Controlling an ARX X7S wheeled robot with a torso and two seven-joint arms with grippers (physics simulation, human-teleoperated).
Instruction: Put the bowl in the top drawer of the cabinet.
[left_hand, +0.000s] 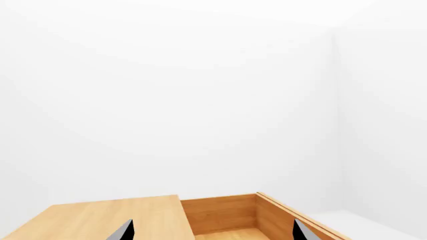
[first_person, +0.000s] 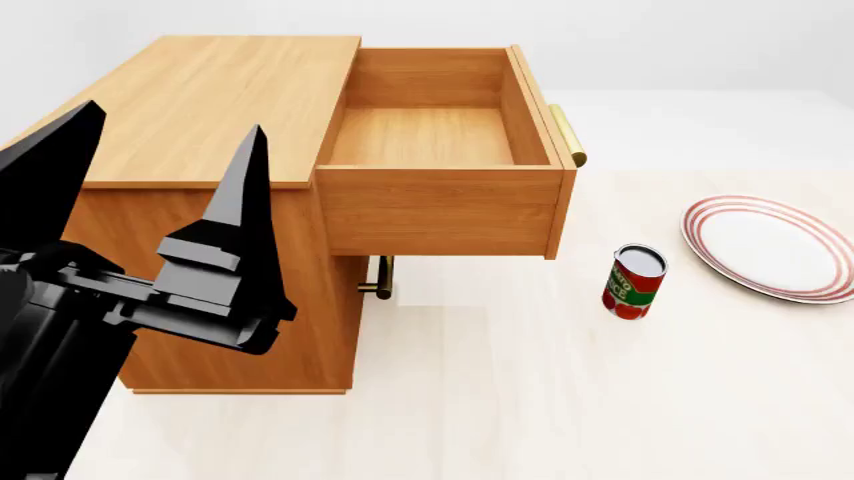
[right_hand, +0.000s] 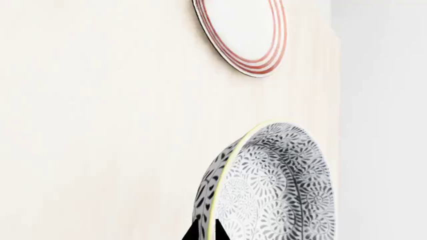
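bowl (right_hand: 273, 190), small, deep and densely patterned blue-grey on white, sits pinched by its rim in my right hand (right_hand: 205, 234), tilted on edge above the pale counter (right_hand: 100, 125) near the flat red-ringed white plate (right_hand: 243, 32). my left hand (first_person: 160, 200) hangs unclenched, holding nothing, by the light-brown wooden cabinet (first_person: 200, 100). its top drawer (first_person: 434, 135) stands pulled out, seemingly bare. i should carry the bowl over the drawer's front wall, level it, then lower it inside.

The bowl (right_hand: 267, 190) is cut off at the right wrist frame's edge; the head view misses it.
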